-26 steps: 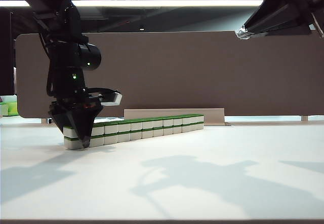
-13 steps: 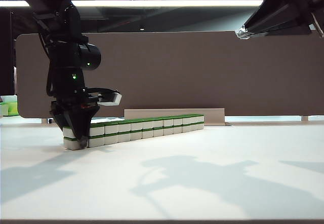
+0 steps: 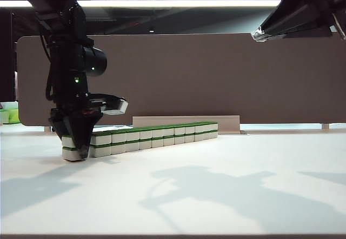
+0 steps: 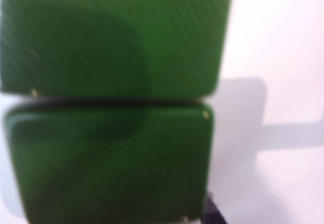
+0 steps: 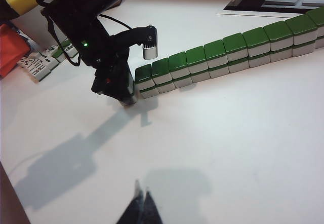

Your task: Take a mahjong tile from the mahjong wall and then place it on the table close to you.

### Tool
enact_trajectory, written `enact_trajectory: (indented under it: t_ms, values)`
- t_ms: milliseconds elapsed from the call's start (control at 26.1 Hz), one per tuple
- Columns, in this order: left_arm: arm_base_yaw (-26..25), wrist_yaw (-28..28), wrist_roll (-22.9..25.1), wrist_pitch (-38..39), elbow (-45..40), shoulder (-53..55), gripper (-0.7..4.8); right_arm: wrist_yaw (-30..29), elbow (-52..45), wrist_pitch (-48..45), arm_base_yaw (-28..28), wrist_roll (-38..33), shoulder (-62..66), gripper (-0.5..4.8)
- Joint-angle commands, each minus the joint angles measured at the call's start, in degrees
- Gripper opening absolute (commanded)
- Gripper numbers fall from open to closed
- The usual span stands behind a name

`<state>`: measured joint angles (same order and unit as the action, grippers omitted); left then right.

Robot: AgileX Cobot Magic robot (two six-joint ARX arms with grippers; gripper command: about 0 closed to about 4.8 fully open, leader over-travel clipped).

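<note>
The left gripper [image 3: 77,147] stands clamped over the end stack of the mahjong wall [image 3: 157,135], its dark fingers [image 3: 85,132] pointing straight down and closed against the two end tiles [image 3: 68,147], which sit just apart from the rest of the row toward 9 o'clock in the exterior view. The wall, white blocks with green tops laid two high, runs from that gripper toward 3 o'clock and away from the camera across the white table [image 3: 216,196]. In the left wrist view two green tile tops [image 4: 111,163] fill about the left two thirds of the picture, one above the other, blurred by closeness. From the right wrist view the left gripper [image 5: 124,95] is seen at the wall's [image 5: 228,51] near end, the black arm rising toward 11 o'clock. The right gripper [image 5: 140,203] hangs well apart from the wall, its dark fingertips drawn together to a narrow point over bare table [image 5: 243,148]; in the exterior view it shows at 1 o'clock, high above the table [image 3: 267,31]. Behind the wall stands a brown-grey partition board [image 3: 216,77], and loose tiles [image 5: 40,62] lie beyond the left arm in the right wrist view.
</note>
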<state>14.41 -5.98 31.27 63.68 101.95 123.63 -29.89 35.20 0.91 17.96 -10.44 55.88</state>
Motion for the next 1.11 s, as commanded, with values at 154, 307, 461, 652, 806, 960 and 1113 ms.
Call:
enact_trajectory:
  t_ms: [154,307,461,652,806,960,1113]
  values:
    - [0.1,2.6,-0.2,2.3,0.0,-2.8,1.77,0.0,0.3,-0.8,0.0,0.2,-0.1,-0.01]
    - [0.2,2.1,-0.2,2.1,0.0,-6.3,1.77,0.0,0.3,-0.8,0.0,0.2,-0.1,-0.01]
    - [2.3,1.4,-1.9,2.5,0.0,-7.8,1.77,0.5,0.3,-0.9,-0.1,0.2,-0.1,-0.01]
    - [7.0,1.2,-1.4,2.6,0.0,-8.0,1.74,1.8,0.3,-1.5,-0.2,0.2,-0.1,-0.01]
    - [11.5,1.2,-1.0,1.3,0.0,-8.0,1.74,3.7,0.3,-1.5,-0.7,0.4,-0.1,-0.01]
    - [15.7,0.8,0.5,-0.8,-0.1,-8.0,1.74,4.5,0.3,-1.6,-2.3,0.4,-0.1,-0.01]
    - [19.9,0.8,0.7,-3.4,-0.1,-7.9,1.74,4.5,0.3,-1.6,-5.2,0.4,-0.2,-0.01]
